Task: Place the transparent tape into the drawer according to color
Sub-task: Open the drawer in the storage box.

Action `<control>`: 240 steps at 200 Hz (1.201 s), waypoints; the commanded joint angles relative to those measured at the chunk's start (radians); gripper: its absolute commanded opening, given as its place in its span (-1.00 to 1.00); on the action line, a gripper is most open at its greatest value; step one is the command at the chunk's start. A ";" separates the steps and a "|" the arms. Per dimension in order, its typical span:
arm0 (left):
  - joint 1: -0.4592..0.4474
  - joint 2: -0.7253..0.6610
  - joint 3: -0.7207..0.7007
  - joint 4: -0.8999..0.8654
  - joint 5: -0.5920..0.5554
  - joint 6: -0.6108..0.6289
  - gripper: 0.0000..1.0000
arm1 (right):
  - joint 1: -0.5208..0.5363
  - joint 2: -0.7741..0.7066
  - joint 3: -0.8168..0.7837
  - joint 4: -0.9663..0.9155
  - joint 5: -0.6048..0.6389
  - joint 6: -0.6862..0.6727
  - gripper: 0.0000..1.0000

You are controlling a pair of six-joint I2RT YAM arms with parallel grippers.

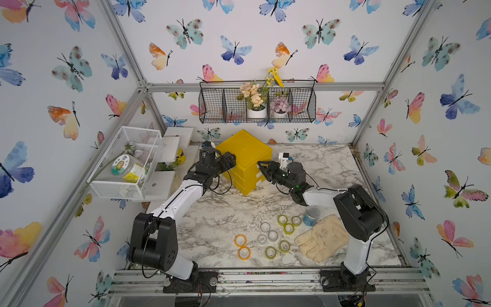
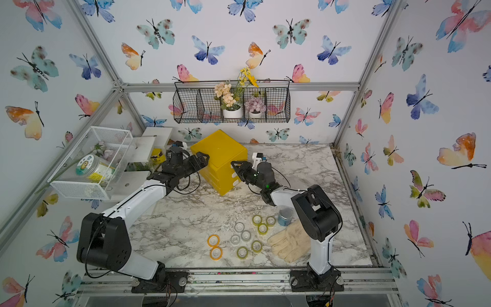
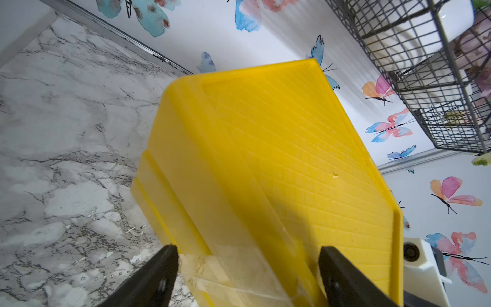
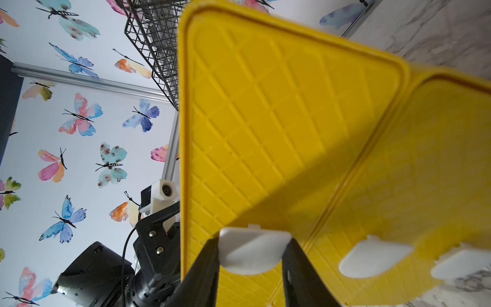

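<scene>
Several transparent tape rolls lie flat on the marble near the front: two orange (image 1: 240,240), three colourless (image 1: 272,235) and several yellow-green (image 1: 288,229), seen in both top views (image 2: 262,229). The yellow drawer cabinet (image 1: 244,151) stands at the back, drawers closed. My right gripper (image 4: 252,255) is shut on the top drawer's white handle (image 4: 253,248), a finger on each side. My left gripper (image 3: 248,265) is open and straddles the cabinet's left upper edge (image 3: 239,186), opposite the right gripper (image 1: 259,166). Neither gripper is near the tape.
A blue tin with a silver top (image 1: 311,215) and a cream glove (image 1: 321,239) lie right of the rolls, under the right arm. A white mesh basket (image 1: 125,162) hangs at the left, a black wire basket with flower pots (image 1: 300,106) on the back wall.
</scene>
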 commanded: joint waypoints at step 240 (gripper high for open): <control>0.001 0.011 0.016 -0.037 -0.018 0.035 0.77 | -0.053 -0.364 -0.455 0.008 0.061 -0.035 -0.29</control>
